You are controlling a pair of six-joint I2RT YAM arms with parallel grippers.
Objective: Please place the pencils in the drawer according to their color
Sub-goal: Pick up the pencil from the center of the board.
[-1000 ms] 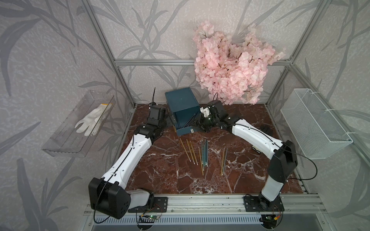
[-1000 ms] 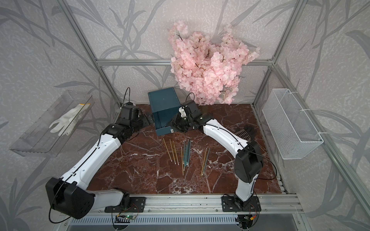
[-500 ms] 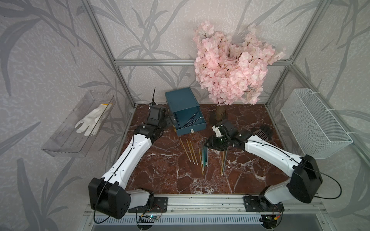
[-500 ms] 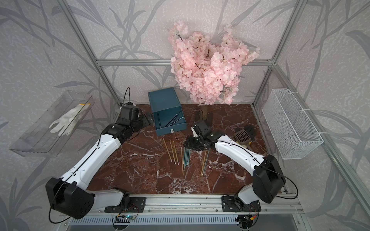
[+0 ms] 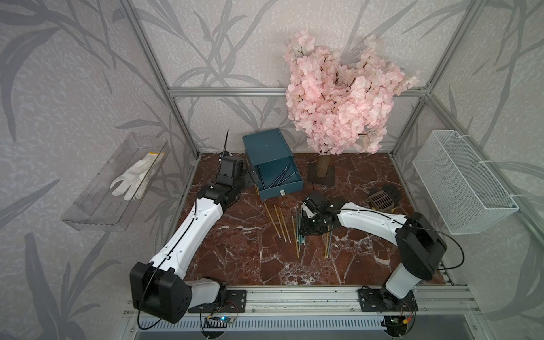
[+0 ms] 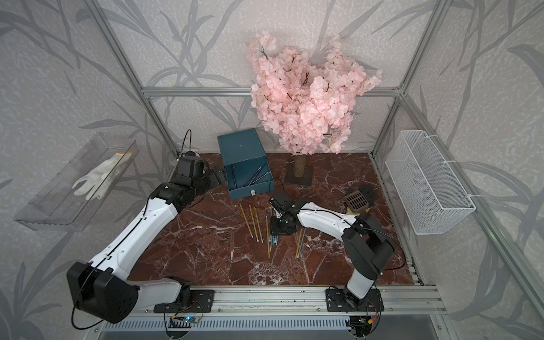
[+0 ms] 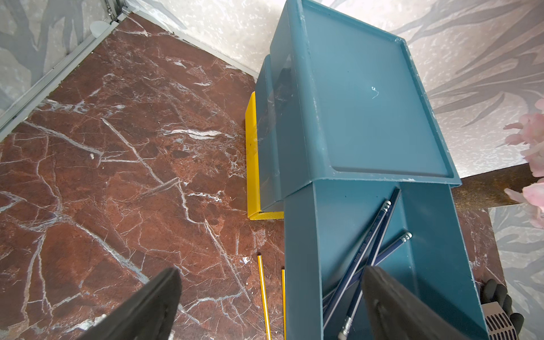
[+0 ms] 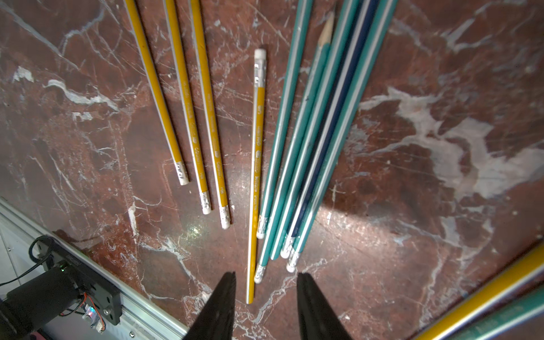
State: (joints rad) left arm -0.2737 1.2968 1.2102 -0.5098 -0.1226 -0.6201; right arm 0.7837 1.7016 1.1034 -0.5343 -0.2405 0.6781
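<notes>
You've got bare bench [image 5: 235, 259] left of the pencils [image 8: 257, 132] and in front of them, twd the rail [image 5: 294, 300]. Open drawer [image 5: 281, 191] is reachable from above; the tree [image 5: 338, 103] overhangs just right of it, and the left arm [image 5: 194, 223] crowds its other side.

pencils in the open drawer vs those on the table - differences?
Colour: the drawer pencils are all dark navy; the table pencils are mostly yellow or teal, plus one navy pencil among the teal.
Pose: drawer pencils cross each other in the open drawer; table pencils lie in near-parallel groups.
Count: few drawer pencils, many more table pencils.
Shared: long, thin, pale eraser ends.
</notes>
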